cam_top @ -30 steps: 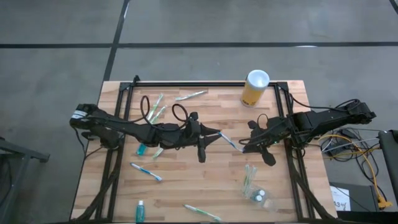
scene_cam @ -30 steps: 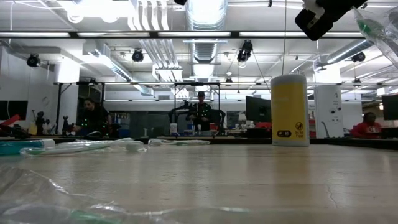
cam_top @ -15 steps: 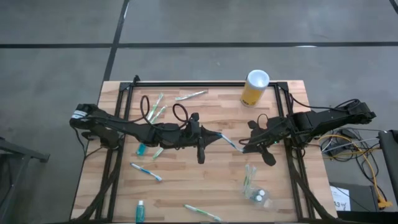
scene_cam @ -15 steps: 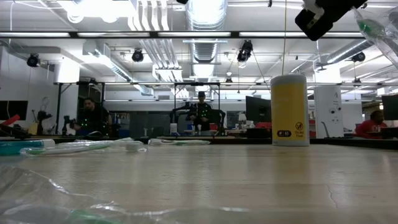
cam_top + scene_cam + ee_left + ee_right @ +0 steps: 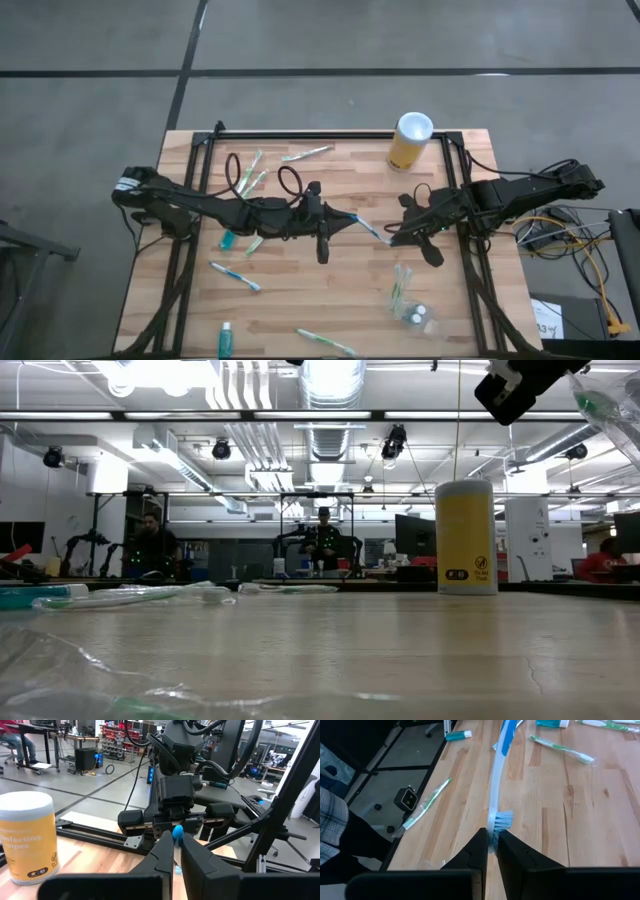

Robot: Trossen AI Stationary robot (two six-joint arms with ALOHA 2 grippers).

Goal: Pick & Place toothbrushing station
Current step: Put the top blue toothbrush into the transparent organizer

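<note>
A white-blue toothbrush (image 5: 368,227) hangs above the table's middle, between my two grippers. My left gripper (image 5: 347,221) is shut on its left end. My right gripper (image 5: 391,238) is shut on its right end, by the bristles (image 5: 504,819). The clear cup (image 5: 412,306) lies on its side near the front right, with green toothbrushes and white-capped tubes in it. Loose toothbrushes lie on the wood at the back left (image 5: 250,166), back middle (image 5: 307,153), front left (image 5: 235,276) and front (image 5: 325,342). Teal tubes lie at the left (image 5: 227,240) and front left (image 5: 226,340). My left gripper pinches the blue tip of the toothbrush's handle (image 5: 177,832) between its two fingers. The fingers come level from the table's left and lie along the brush, which is clear of the table. My right gripper pinches the toothbrush's head end (image 5: 493,831), just beside the bristles, between its two fingers. The fingers come slanting down from the table's right, along the brush. The brush runs away from them, lifted clear of the wood.
The tall yellow cylinder with a white top (image 5: 410,140) stands at the back right. Black frame rails (image 5: 330,134) run along the table's back and sides. Black cable loops (image 5: 290,180) lie near the left arm. People stand in the room beyond the table.
</note>
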